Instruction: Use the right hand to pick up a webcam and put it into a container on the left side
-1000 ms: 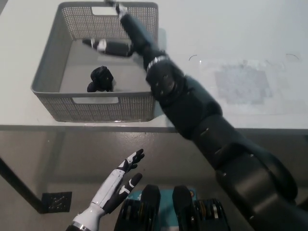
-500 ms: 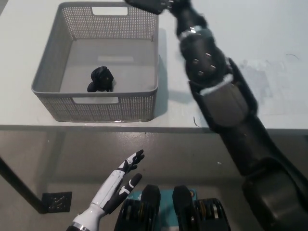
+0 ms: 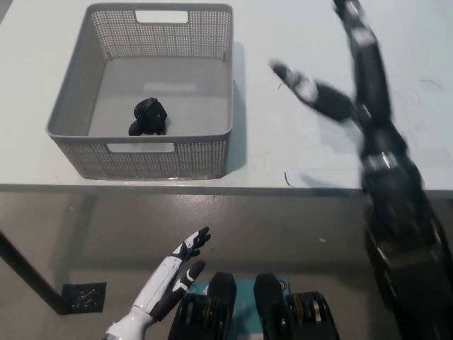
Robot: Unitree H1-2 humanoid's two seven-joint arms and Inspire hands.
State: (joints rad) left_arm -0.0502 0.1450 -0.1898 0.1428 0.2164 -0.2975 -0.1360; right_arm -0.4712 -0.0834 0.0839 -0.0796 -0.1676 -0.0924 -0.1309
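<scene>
From the head view, the black webcam (image 3: pixel 148 117) sits inside the gray basket (image 3: pixel 81 152) on the table (image 3: pixel 297 159). The right hand (image 3: pixel 350 92) is over the table, fingers spread, holding nothing. The left hand (image 3: pixel 170 280) hangs low, fingers apart.

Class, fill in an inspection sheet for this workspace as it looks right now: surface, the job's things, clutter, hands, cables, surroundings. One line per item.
Surface: pale table, mostly bare, with a few small dark marks to the right of the basket.
Job's things: black webcam lies inside the grey mesh basket, which stands on the table's left part.
Clutter: nothing seen.
Hands: right hand is above the table to the right of the basket, open, fingers spread, holding nothing. Left hand rests low in front of the table edge, open.
Cables: nothing seen.
Surroundings: grey floor below the table, a dark table leg at lower left.
</scene>
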